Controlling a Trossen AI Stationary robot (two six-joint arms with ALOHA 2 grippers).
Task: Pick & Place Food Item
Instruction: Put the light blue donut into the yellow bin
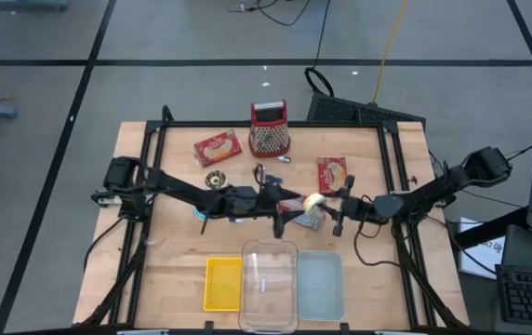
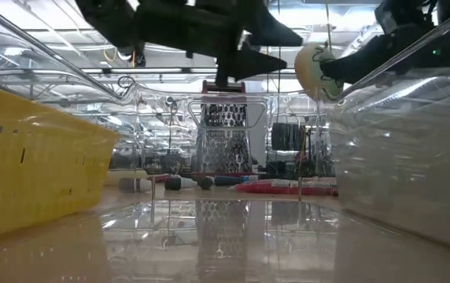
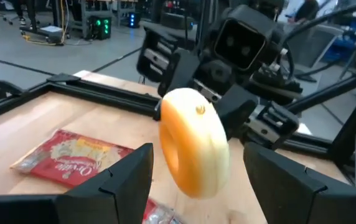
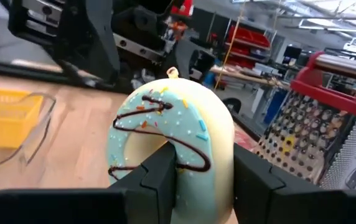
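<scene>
Gripping the donut [image 4: 172, 149], the right pincer [image 4: 204, 180] faces the open, empty left pincer [image 3: 196, 180].

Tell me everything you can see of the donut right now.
The donut is a ring, pale yellow on its plain side and iced light blue with a dark chocolate squiggle and coloured sprinkles on the other; a small loop sticks out of its rim. It looks like a glossy toy. It stands on edge, lifted off the table, pinched across its ring by the right gripper. It hangs above mid-table, behind the clear container. The left gripper faces it, fingers open on either side, not touching.
</scene>
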